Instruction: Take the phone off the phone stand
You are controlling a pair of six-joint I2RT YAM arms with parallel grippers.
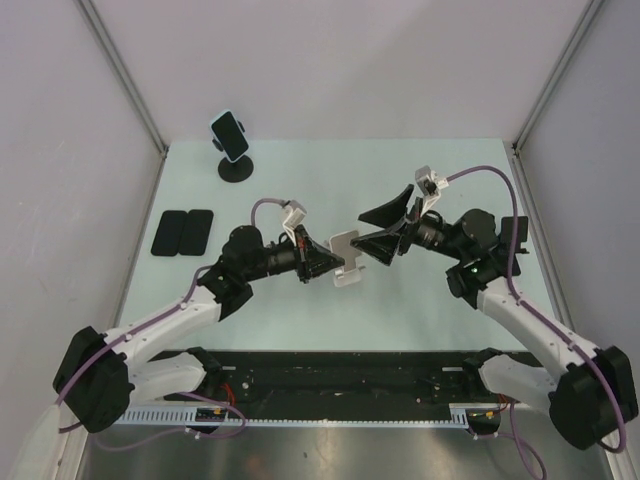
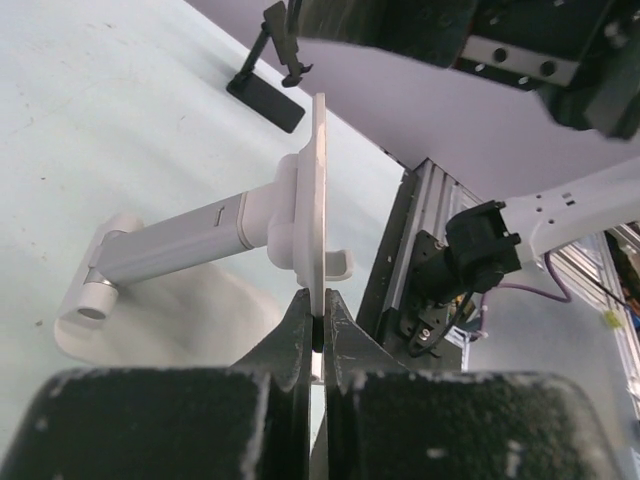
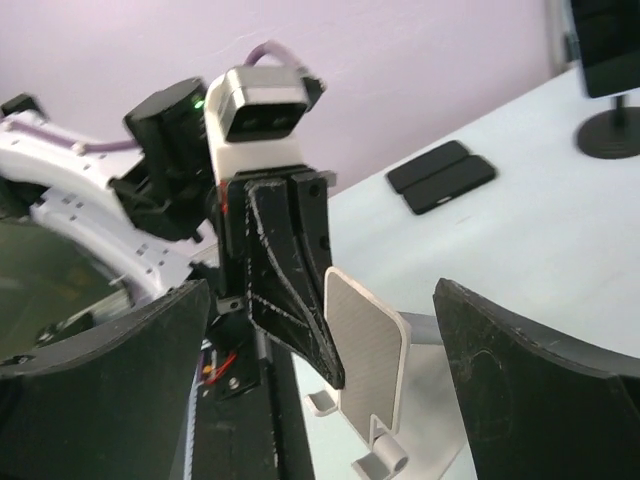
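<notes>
A white phone stand with a bare, empty plate is held up over mid-table. My left gripper is shut on the edge of that plate; its fingers pinch it. My right gripper is wide open just right of the white stand, and the plate shows between its fingers. A phone sits on a black round-based stand at the back left, far from both grippers. It also shows at the upper right of the right wrist view.
Two black phones lie flat side by side at the left, also in the right wrist view. A small black folding stand stands at the right edge, behind the right arm. Walls close the table at back and sides.
</notes>
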